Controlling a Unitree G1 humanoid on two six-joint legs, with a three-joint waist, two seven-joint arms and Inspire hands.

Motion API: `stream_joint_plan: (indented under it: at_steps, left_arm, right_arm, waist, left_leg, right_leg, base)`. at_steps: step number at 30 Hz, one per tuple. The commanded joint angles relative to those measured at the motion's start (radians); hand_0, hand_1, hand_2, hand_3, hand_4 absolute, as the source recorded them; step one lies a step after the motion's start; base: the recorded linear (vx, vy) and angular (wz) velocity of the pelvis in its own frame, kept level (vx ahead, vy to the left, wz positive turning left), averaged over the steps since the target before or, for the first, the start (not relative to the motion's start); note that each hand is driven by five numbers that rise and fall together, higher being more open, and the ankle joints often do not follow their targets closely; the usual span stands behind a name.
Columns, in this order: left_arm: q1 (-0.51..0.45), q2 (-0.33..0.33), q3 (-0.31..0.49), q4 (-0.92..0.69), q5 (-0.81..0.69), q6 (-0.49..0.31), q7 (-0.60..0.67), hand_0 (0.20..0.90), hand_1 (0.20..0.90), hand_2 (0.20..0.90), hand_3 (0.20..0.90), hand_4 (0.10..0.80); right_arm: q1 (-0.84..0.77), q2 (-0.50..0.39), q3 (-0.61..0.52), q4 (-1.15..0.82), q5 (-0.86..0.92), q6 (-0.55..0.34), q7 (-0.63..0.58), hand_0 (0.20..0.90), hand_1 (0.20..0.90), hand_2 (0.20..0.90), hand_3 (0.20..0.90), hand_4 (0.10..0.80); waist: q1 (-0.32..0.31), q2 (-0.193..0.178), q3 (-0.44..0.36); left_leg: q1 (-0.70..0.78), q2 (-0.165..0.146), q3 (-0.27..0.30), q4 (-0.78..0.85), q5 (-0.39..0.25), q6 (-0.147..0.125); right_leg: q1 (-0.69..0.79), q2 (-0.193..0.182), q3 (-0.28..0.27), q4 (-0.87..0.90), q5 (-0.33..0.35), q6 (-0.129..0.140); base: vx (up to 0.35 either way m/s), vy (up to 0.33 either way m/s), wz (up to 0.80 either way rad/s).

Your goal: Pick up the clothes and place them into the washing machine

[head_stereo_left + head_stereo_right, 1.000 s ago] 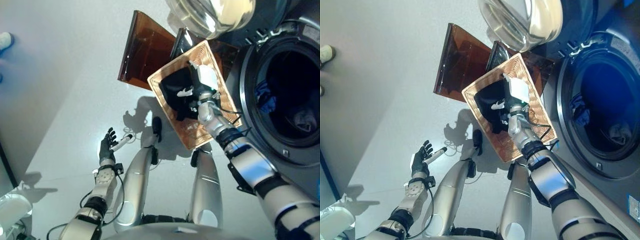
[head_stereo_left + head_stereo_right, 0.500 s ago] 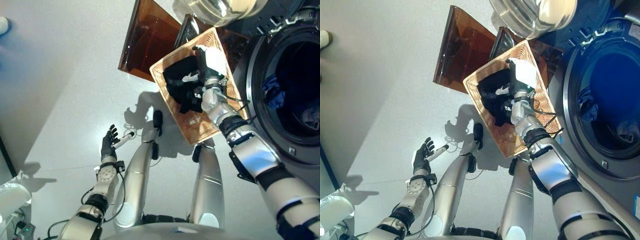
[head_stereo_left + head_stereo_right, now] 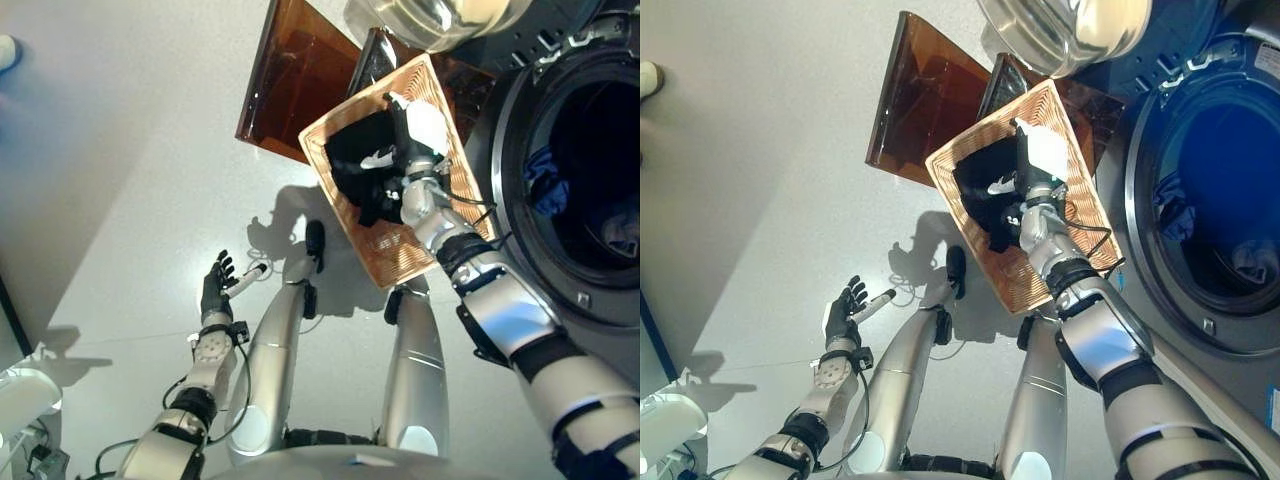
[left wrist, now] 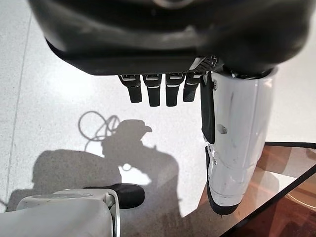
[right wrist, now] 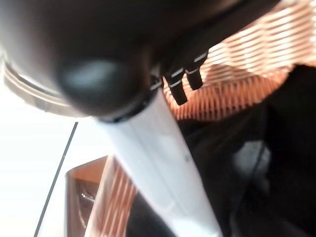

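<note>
A heap of black clothes [image 3: 352,168] lies in the far half of a woven wicker basket [image 3: 412,258] that stands on the floor before the washing machine [image 3: 520,120]. My right hand [image 3: 404,158] reaches down onto the black heap, its fingers [image 5: 177,90] straight over the cloth and its white-covered thumb [image 5: 168,163] stretched out beside them. Nothing is clasped in it. My left hand [image 3: 214,290] hangs open over the bare floor at the lower left, holding nothing. Inside the machine's dark drum lie a blue garment [image 3: 541,192] and a grey one [image 3: 618,236].
The machine's round glass door [image 3: 432,18] stands swung open above the basket. Brown translucent panels [image 3: 296,88] lie on the floor just beyond the basket. A person's shoe [image 3: 8,52] shows at the far left edge. Grey floor [image 3: 130,170] spreads to the left.
The whole view has shifted a little as the camera moved. My right hand has stayed over the black clothes in the basket, and the left hand has not moved.
</note>
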Motion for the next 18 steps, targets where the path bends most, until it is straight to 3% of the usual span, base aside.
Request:
stream_joint_plan:
  at_steps: [1,8,18]
  left_arm:
    - [0.037,0.032,0.047,0.033,0.003,-0.035,0.031,0.900,0.900,0.900,0.900,0.800]
    - [0.027,0.019,0.051,0.064,0.015,-0.030,0.030,0.900,0.900,0.900,0.900,0.800]
    - [0.041,0.021,0.028,-0.005,0.002,-0.042,0.030,0.900,0.900,0.900,0.900,0.800]
  right_arm:
    - [0.036,0.022,0.023,-0.036,0.020,-0.040,0.019,0.900,0.900,0.900,0.900,0.800]
    - [0.142,0.064,0.015,-0.019,0.024,-0.046,0.034,0.900,0.900,0.900,0.900,0.800]
    - [0.137,0.059,0.006,0.007,0.026,-0.037,0.021,0.900,0.900,0.900,0.900,0.800]
  waist:
    - [0.007,0.023,-0.012]
    - [0.001,0.019,-0.012]
    - [0.010,0.037,-0.012]
  left_leg:
    - [0.031,-0.018,-0.007,-0.045,0.003,-0.081]
    - [0.082,-0.018,-0.010,-0.071,0.010,-0.081]
    - [0.064,-0.019,-0.021,-0.088,0.035,-0.090]
  right_leg:
    - [0.047,0.033,0.006,0.023,-0.021,-0.040]
    - [0.098,0.033,0.000,0.010,-0.024,-0.038]
    - [0.084,0.036,-0.007,-0.001,-0.021,-0.041]
  base:
    - [0.000,0.000,0.00]
    - [0.001,-0.003,-0.01]
    - [-0.007,-0.007,0.00]
